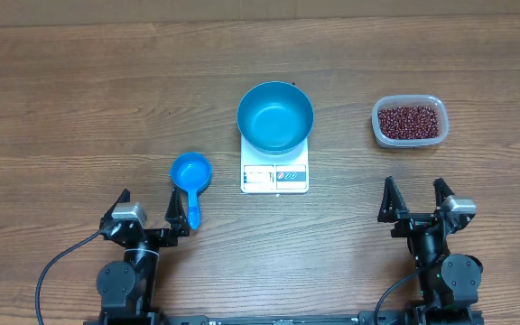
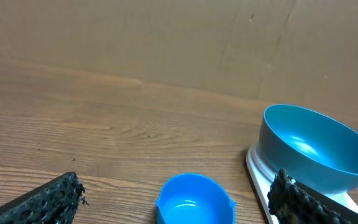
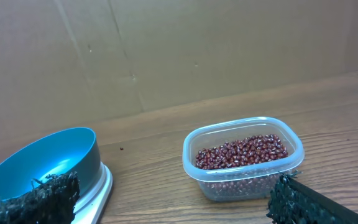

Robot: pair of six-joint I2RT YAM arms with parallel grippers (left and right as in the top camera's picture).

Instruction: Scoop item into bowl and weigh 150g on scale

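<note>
The empty blue bowl [image 1: 275,116] sits on the white scale [image 1: 274,173] at the table's middle. Dark red-brown beans [image 1: 408,121] fill a clear plastic tub [image 1: 379,129] to the right. A small blue scoop [image 1: 190,175] lies left of the scale, handle pointing toward the near edge. My left gripper [image 1: 149,209] stands open just left of the scoop's handle, nothing between its fingers. My right gripper [image 1: 415,199] is open too, near the table's front, below the tub. The left wrist view shows scoop [image 2: 194,199] and bowl [image 2: 316,147]; the right wrist view shows beans [image 3: 241,152] and bowl [image 3: 42,165].
A brown cardboard wall [image 2: 166,37] stands behind the table's far edge. The wooden tabletop [image 1: 79,99] stretches wide to the left and behind the objects. Black cables [image 1: 57,271] run from both arm bases at the front edge.
</note>
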